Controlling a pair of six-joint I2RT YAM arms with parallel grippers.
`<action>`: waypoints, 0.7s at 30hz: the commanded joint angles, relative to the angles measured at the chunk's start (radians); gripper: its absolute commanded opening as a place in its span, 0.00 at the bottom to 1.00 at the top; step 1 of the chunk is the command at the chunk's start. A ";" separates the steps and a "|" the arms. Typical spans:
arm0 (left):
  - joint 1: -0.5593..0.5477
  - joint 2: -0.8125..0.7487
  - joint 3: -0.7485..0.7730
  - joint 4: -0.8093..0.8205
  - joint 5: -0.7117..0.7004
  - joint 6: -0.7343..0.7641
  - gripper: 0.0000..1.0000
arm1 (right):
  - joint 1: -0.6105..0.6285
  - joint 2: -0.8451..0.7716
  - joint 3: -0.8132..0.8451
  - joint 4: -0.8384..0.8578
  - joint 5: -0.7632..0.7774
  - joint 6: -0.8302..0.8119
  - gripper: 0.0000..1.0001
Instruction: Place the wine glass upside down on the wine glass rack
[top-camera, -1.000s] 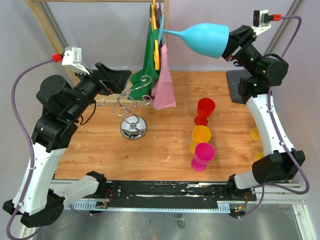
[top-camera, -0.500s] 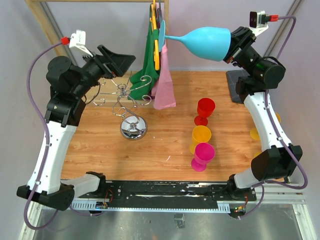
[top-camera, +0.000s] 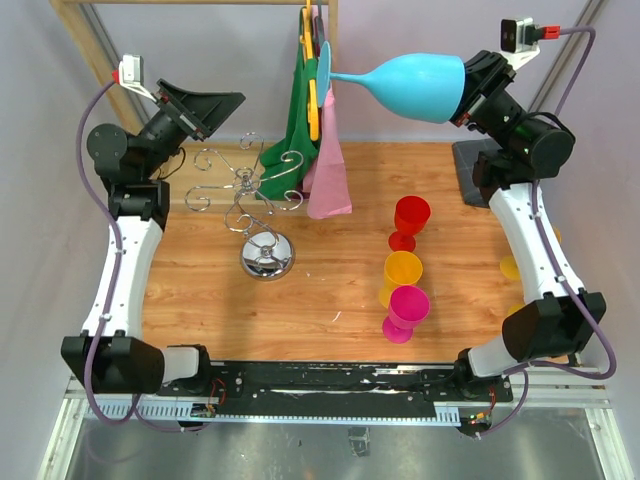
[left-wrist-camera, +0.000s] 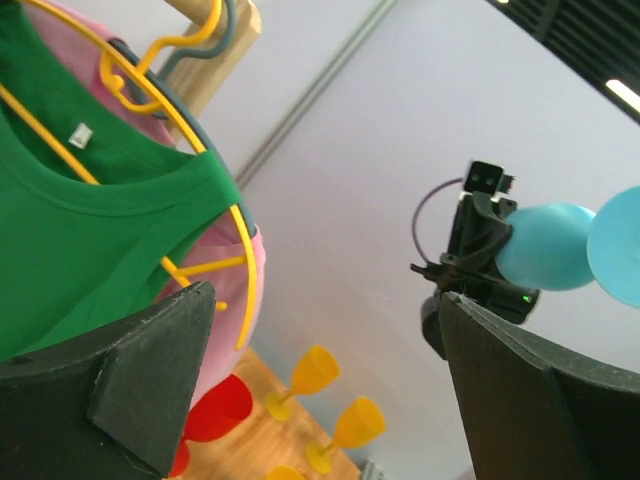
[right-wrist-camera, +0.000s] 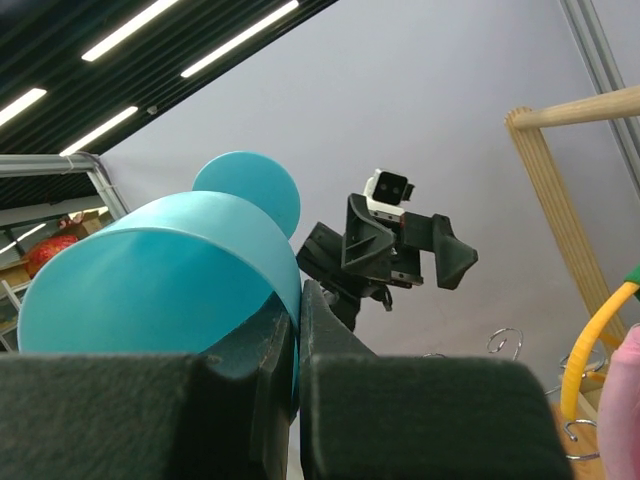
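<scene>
My right gripper (top-camera: 466, 92) is shut on the rim of a light blue wine glass (top-camera: 412, 85), held high on its side with the foot pointing left toward the hanging clothes. In the right wrist view the bowl (right-wrist-camera: 170, 270) has its rim pinched between my fingers (right-wrist-camera: 330, 330). The chrome wine glass rack (top-camera: 252, 200) stands on the wooden table at the left, with curled hook arms and a round mirror base (top-camera: 267, 257). My left gripper (top-camera: 215, 105) is open and empty, raised above and left of the rack; in the left wrist view (left-wrist-camera: 320, 390) its jaws stand wide apart.
A wooden clothes rail holds green and pink garments (top-camera: 312, 130) on yellow hangers, between the glass and the rack. Red (top-camera: 410, 220), orange (top-camera: 402, 272) and pink (top-camera: 408, 308) glasses stand mid-table. Yellow glasses (top-camera: 510, 268) stand by the right edge. A dark stand (top-camera: 468, 170) sits at the back right.
My left arm has swung up and back, lifting its open gripper away from the rack. My right arm with the blue glass has barely moved.
</scene>
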 joint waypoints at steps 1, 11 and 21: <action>0.030 0.019 -0.045 0.457 0.128 -0.335 0.99 | 0.040 0.006 0.056 0.037 -0.018 0.008 0.01; 0.055 0.071 -0.156 0.978 0.054 -0.781 0.99 | 0.184 0.114 0.197 0.003 -0.020 -0.029 0.01; 0.055 0.107 -0.200 1.287 -0.030 -1.034 0.96 | 0.288 0.246 0.307 0.040 0.007 0.004 0.01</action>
